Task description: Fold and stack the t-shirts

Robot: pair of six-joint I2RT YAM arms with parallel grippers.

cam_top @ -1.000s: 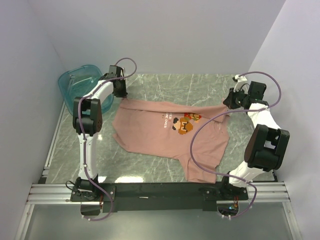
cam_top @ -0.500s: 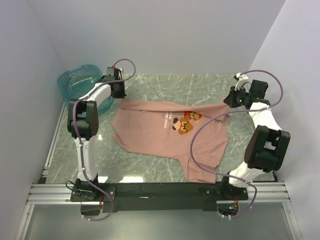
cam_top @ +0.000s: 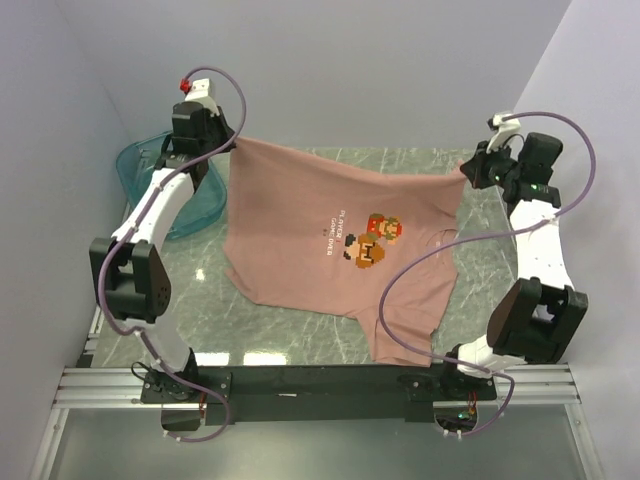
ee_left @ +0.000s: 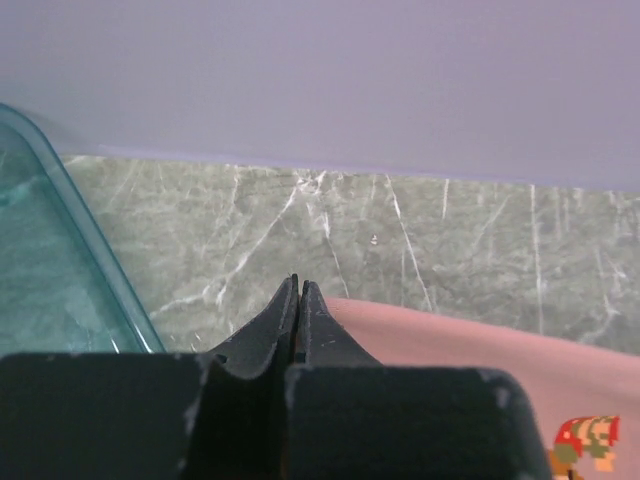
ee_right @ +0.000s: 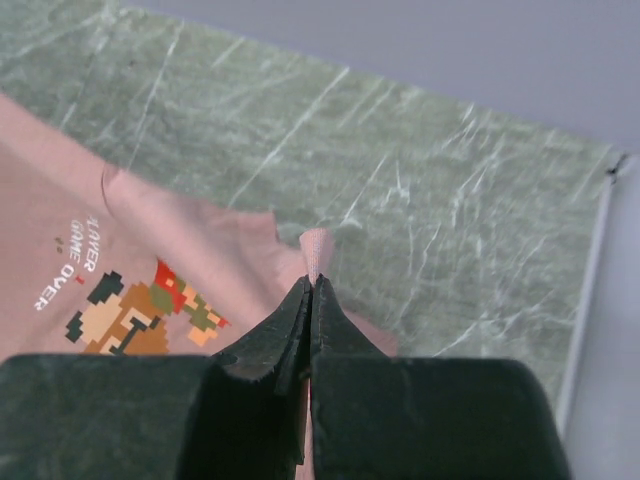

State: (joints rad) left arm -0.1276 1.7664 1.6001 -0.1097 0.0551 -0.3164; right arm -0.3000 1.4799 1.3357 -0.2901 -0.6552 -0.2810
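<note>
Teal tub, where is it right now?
Top view: the teal tub sits at the table's far-left corner, just left of the raised t-shirt.

Pale lilac walls point(cam_top: 350, 60) around green marbled tabletop point(cam_top: 200, 290)

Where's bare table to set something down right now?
Bare marble: near-left, between left arm and t-shirt; right, between t-shirt and right arm; far strip along back wall. Crowded: far-left corner, teal tub beside the left end effector.
</note>
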